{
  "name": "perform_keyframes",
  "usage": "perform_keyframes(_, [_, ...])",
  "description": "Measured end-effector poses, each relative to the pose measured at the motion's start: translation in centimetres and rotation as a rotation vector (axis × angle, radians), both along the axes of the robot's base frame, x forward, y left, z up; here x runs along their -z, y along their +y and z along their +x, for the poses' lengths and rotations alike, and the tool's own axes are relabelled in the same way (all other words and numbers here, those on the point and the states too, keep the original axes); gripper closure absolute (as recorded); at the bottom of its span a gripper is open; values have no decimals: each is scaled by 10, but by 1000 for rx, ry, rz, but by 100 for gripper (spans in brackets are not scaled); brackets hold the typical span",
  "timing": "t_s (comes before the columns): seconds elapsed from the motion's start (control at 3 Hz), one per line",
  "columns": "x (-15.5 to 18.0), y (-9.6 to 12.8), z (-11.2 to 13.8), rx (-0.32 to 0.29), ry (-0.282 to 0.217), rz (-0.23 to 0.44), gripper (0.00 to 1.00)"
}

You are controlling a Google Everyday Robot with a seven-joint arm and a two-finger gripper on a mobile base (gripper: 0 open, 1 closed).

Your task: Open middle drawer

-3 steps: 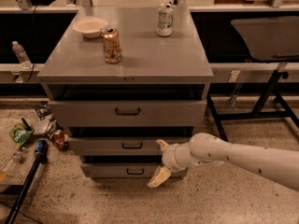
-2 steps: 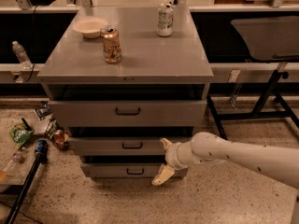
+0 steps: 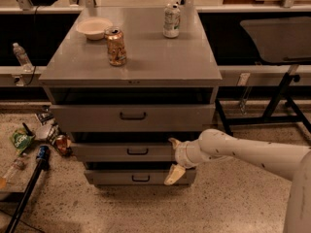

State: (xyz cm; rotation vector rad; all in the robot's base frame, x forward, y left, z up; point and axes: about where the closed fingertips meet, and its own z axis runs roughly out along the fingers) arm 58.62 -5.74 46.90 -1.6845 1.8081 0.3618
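Note:
The middle drawer (image 3: 107, 152) is the second grey front of the cabinet, with a small black handle (image 3: 137, 151). My gripper (image 3: 174, 159) is in front of the drawer's right part, to the right of the handle. It is open and holds nothing. One finger (image 3: 173, 142) points up at the drawer's top edge and the other finger (image 3: 174, 174) hangs down over the bottom drawer (image 3: 121, 177). The white arm (image 3: 252, 154) reaches in from the right. The top drawer (image 3: 87, 116) sits above, with a dark gap over it.
A bowl (image 3: 94, 27), a brown can (image 3: 116, 46) and a white can (image 3: 171, 20) stand on the cabinet top (image 3: 160, 57). Litter and a can (image 3: 62, 144) lie on the floor left. A dark pole (image 3: 26, 191) lies there too. A table frame (image 3: 286, 101) stands right.
My gripper has moved a little to the right along the front of the middle drawer. The drawers have not moved.

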Motion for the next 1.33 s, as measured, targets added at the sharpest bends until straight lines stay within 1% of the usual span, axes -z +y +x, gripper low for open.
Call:
perform_keyframes(0.33, [4, -1, 14, -30, -6, -23, 0])
perform_keyframes(1.0, [24, -5, 34, -70, 15, -60, 0])
perform_keyframes(1.33, [33, -9, 42, -75, 25, -75, 0])
